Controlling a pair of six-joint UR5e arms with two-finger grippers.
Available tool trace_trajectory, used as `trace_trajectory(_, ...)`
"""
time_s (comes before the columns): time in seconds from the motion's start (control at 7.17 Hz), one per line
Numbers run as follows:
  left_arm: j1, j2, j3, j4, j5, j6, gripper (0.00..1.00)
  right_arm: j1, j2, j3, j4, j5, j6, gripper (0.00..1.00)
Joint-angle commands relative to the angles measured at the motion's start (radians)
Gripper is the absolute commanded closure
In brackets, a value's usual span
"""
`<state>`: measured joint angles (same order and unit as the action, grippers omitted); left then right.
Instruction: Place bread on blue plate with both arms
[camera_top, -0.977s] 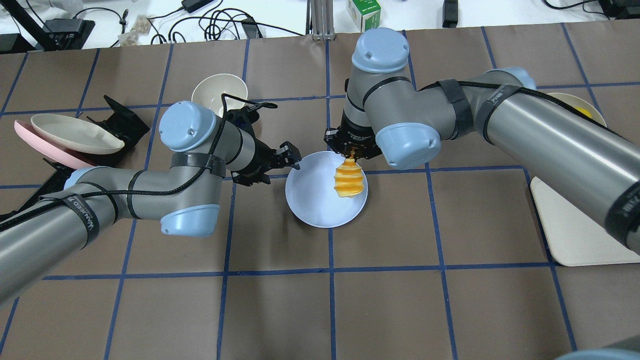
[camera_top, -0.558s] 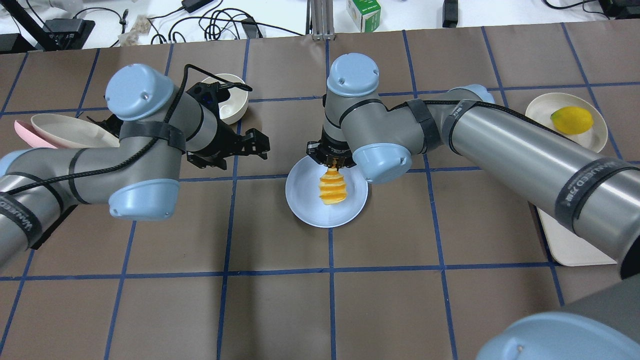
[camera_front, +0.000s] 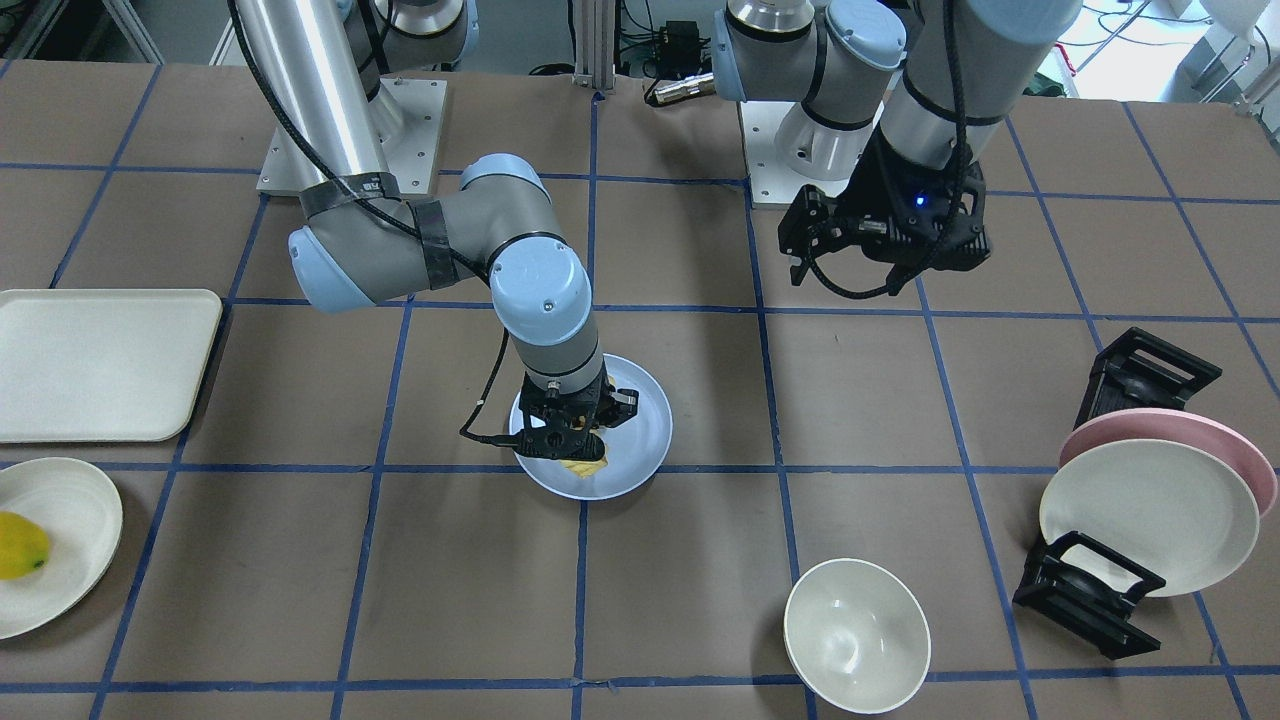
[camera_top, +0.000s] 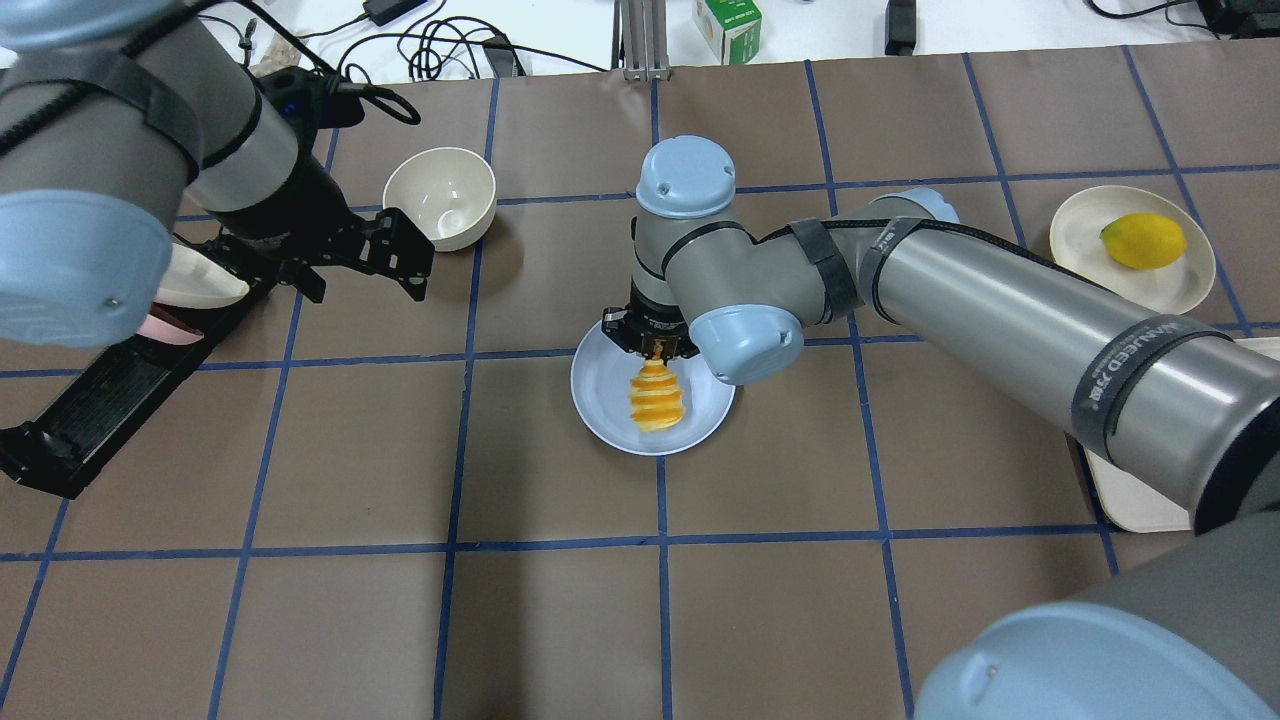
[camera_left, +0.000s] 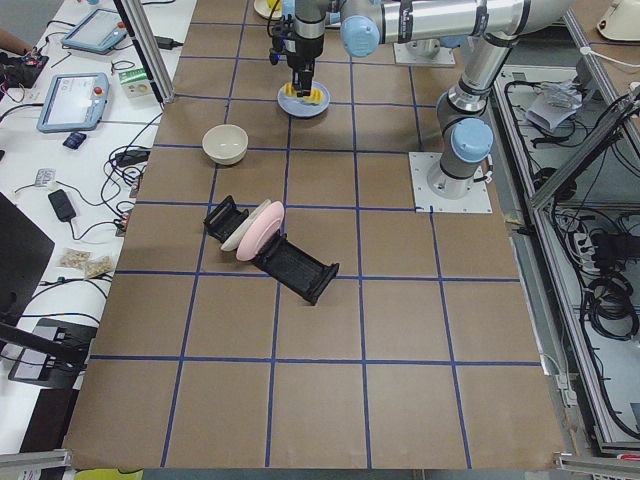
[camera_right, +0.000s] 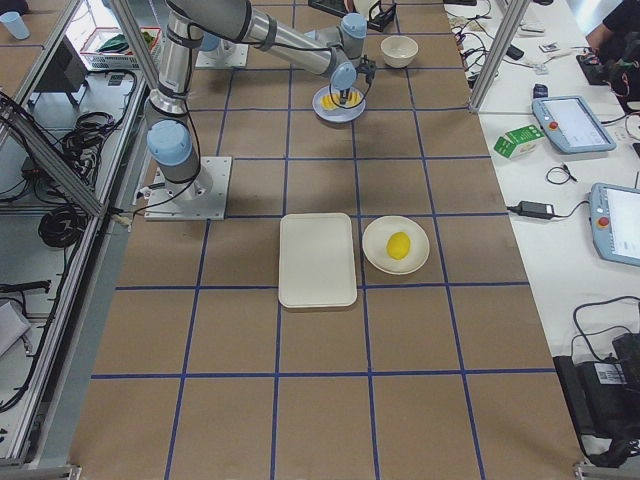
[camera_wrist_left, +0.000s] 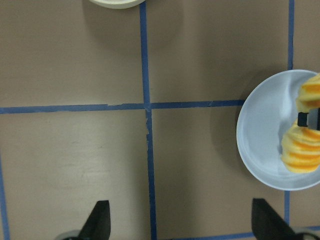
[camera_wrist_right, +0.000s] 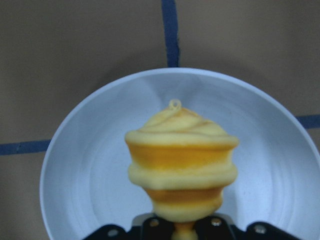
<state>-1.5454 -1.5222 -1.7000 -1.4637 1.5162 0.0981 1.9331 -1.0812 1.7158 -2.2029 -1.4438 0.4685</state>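
The bread, an orange-and-pale-yellow ridged loaf, hangs by its middle from my right gripper, which is shut on it. It is low over the middle of the blue plate; I cannot tell whether it touches. The right wrist view shows the bread in front of the plate. In the front view the right gripper is over the plate. My left gripper is open and empty, well left of the plate; it is at the right in the front view. Its wrist view shows the plate and the bread.
A white bowl stands near the left gripper. A black rack holds a pink plate and a cream plate. A lemon lies on a cream plate, next to a cream tray.
The left arm has pulled back to the left, away from the blue plate, gripper still open. The right gripper has carried the bread left, toward the plate's middle.
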Motion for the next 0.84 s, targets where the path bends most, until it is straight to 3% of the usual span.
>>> trace_trajectory(0.0, -0.002, 0.003, 0.142, -0.192, 0.010, 0.009, 0.00, 0.010, 0.001, -0.001, -0.009, 0.000, 0.007, 0.23)
trace_trajectory(0.14, -0.004, 0.017, 0.189, -0.266, 0.019, 0.008, 0.00, 0.010, 0.001, -0.002, -0.009, 0.000, 0.007, 0.08)
trace_trajectory(0.28, -0.004, -0.002, 0.189, -0.257, 0.022, 0.015, 0.00, 0.010, -0.005, -0.004, -0.008, 0.000, 0.007, 0.00)
trace_trajectory(0.56, -0.001, 0.026, 0.181, -0.256, 0.025, 0.022, 0.00, 0.007, -0.026, -0.011, 0.003, -0.003, 0.007, 0.00)
trace_trajectory(0.7, -0.002, 0.023, 0.180, -0.242, 0.027, 0.023, 0.00, -0.021, -0.082, -0.013, 0.064, -0.006, 0.006, 0.00)
